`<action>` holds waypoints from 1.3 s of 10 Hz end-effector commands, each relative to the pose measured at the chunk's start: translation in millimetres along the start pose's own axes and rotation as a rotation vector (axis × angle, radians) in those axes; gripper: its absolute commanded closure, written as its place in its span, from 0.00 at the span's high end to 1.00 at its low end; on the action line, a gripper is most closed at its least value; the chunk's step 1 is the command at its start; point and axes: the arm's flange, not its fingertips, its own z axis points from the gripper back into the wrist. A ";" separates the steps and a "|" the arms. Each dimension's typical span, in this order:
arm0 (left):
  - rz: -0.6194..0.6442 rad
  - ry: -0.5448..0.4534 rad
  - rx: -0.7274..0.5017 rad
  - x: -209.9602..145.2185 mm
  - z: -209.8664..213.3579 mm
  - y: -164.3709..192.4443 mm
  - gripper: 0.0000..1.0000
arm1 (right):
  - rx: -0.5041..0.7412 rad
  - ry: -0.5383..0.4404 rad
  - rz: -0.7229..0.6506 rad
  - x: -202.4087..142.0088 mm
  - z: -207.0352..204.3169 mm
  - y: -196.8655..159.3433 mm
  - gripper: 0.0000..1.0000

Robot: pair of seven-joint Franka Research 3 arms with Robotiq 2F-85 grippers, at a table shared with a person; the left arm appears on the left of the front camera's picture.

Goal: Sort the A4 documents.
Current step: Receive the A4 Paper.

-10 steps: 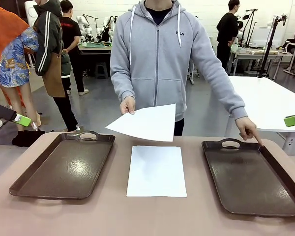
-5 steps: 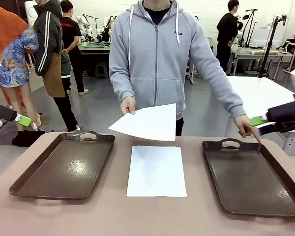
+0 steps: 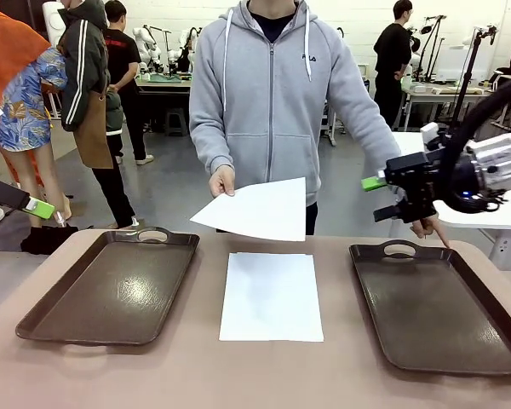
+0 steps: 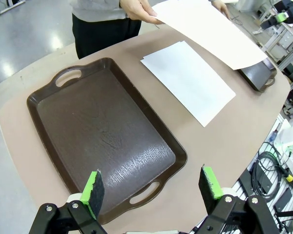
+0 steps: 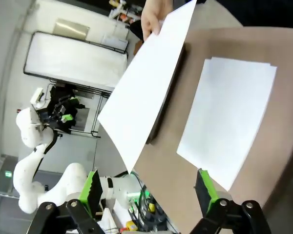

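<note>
Since a second ago our right tool (image 3: pixel 377 198) has swung in from the picture's right edge. It now shows in the front view above the far end of the right tray (image 3: pixel 434 311), fingers spread wide and released, with nothing between them. Our left tool (image 4: pixel 151 185) has kept its place off the left side of the bench (image 3: pixel 196 375), likewise released and empty. From its wrist we look down on the left tray (image 4: pixel 102 136), whose dark floor is bare.

We see the A4 documents (image 3: pixel 271 296) lying flat on the bench between the two trays, touching neither, with their edges slightly offset at one corner. One more sheet (image 3: pixel 260 210) is in the air above the pile's far end, pinched at a corner by the person's hand (image 3: pixel 221 181) and tilted a little. The person's other hand (image 3: pixel 430 228) points a forefinger down at the right tray's far rim, partly behind our right arm, much as before.
</note>
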 end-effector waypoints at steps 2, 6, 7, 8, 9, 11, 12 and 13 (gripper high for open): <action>-0.007 -0.009 -0.005 -0.3 -0.3 2.3 1.00 | 0.071 0.016 -0.069 25.8 -33.9 -10.4 1.00; -0.007 -0.009 -0.005 -0.3 -0.3 2.3 1.00 | 0.183 0.047 -0.235 42.0 -87.1 -25.2 1.00; -0.007 -0.009 -0.005 -0.3 -0.3 2.3 1.00 | 0.192 0.037 -0.262 43.5 -96.8 -28.2 1.00; -0.007 -0.009 -0.005 -0.3 -0.3 2.3 1.00 | 0.182 0.011 -0.271 43.7 -105.9 -28.8 1.00; -0.007 -0.009 -0.005 -0.3 -0.3 2.3 1.00 | 0.179 -0.008 -0.282 43.8 -115.4 -28.5 1.00; -0.007 -0.009 -0.005 -0.3 -0.3 2.3 1.00 | 0.159 -0.038 -0.289 45.2 -133.1 -27.6 1.00; -0.007 -0.009 -0.005 -0.3 -0.3 2.3 1.00 | 0.137 -0.067 -0.304 46.4 -139.6 -27.6 1.00; -0.007 -0.009 -0.005 -0.3 -0.3 2.3 1.00 | 0.120 -0.070 -0.324 47.3 -147.4 -27.5 1.00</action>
